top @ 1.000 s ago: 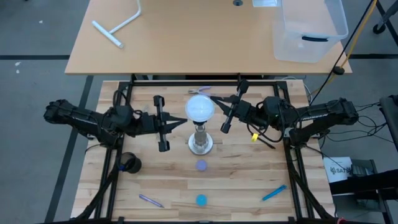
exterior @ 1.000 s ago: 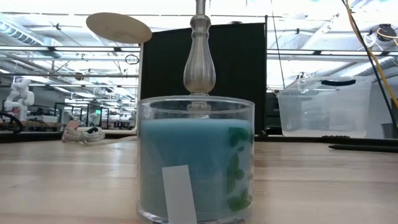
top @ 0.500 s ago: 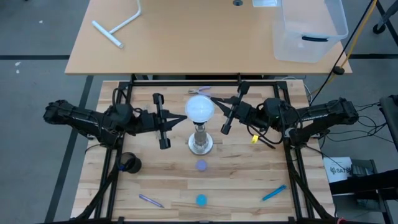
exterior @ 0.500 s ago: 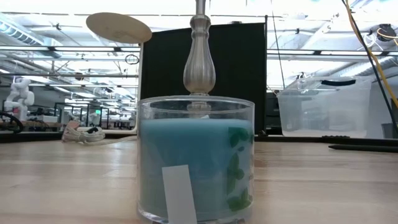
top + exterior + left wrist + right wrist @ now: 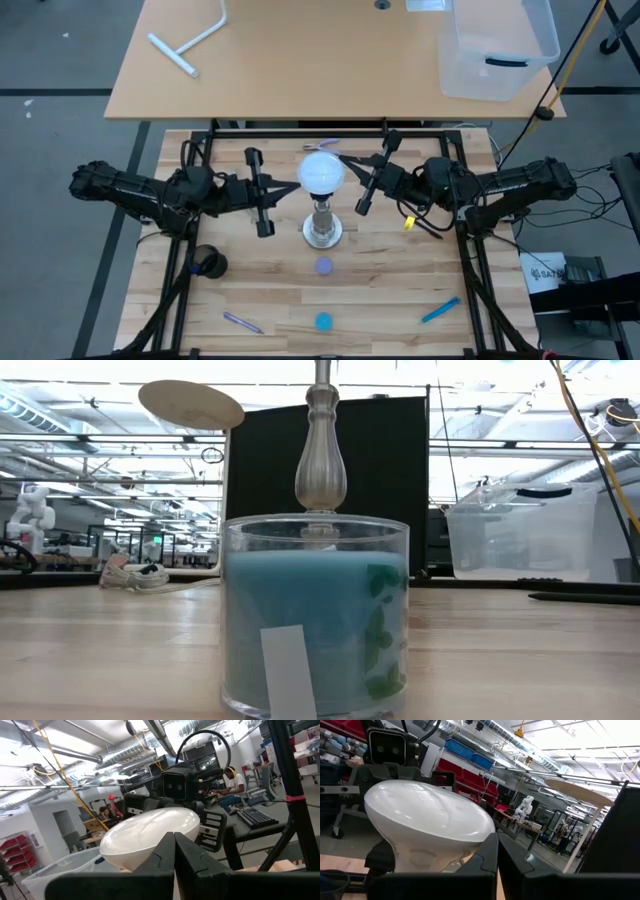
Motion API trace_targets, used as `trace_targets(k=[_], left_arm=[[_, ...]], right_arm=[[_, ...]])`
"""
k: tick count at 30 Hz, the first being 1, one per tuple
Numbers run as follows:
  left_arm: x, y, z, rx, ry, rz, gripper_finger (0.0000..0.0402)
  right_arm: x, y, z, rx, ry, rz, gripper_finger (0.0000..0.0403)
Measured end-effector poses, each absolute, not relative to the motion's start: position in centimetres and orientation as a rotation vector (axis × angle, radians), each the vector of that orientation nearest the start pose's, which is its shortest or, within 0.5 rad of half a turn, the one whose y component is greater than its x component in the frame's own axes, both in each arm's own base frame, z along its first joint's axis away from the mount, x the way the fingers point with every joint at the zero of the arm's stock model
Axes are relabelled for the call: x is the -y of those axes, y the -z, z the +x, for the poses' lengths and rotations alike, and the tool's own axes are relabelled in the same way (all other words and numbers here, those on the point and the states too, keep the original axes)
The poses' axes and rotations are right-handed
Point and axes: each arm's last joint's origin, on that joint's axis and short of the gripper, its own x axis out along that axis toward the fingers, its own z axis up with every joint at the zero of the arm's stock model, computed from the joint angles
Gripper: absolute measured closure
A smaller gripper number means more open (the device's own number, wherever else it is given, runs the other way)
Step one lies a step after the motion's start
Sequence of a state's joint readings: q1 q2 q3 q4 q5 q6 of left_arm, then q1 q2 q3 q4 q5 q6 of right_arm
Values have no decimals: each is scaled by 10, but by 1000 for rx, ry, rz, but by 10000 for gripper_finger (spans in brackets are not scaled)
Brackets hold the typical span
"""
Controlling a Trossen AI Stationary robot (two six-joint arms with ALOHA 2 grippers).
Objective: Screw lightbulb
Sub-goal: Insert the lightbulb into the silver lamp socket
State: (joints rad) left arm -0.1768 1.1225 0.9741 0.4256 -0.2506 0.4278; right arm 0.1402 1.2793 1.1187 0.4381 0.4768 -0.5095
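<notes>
The white frosted lightbulb sits upright by its neck in the top of the silvery socket stand at the table's middle. It also shows in the left wrist view and the right wrist view. The stand's post shows in the low view. My left gripper is shut, its tips level at the bulb's left side. My right gripper is shut, its tips level at the bulb's far right side. My left gripper points its shut fingertips level from the table's left at the bulb's globe; I cannot tell whether they touch it. My right gripper points its shut fingertips level from the table's right at the globe; I cannot tell whether they touch it.
A blue candle jar stands near the front edge, also in the high view. A purple disc, a black object, a purple pen, a blue pen and a clear bin beyond the table are in view.
My left gripper has crept a little toward the table's far edge, beside the bulb, staying shut. The bulb and stand have kept still.
</notes>
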Motion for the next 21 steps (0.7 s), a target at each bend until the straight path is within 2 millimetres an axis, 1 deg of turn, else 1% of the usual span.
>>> trace_targets(k=[21], left_arm=[[35,-390,246,229,-193,359,401]], right_arm=[[-43,-402,281,156,416,-423,403]])
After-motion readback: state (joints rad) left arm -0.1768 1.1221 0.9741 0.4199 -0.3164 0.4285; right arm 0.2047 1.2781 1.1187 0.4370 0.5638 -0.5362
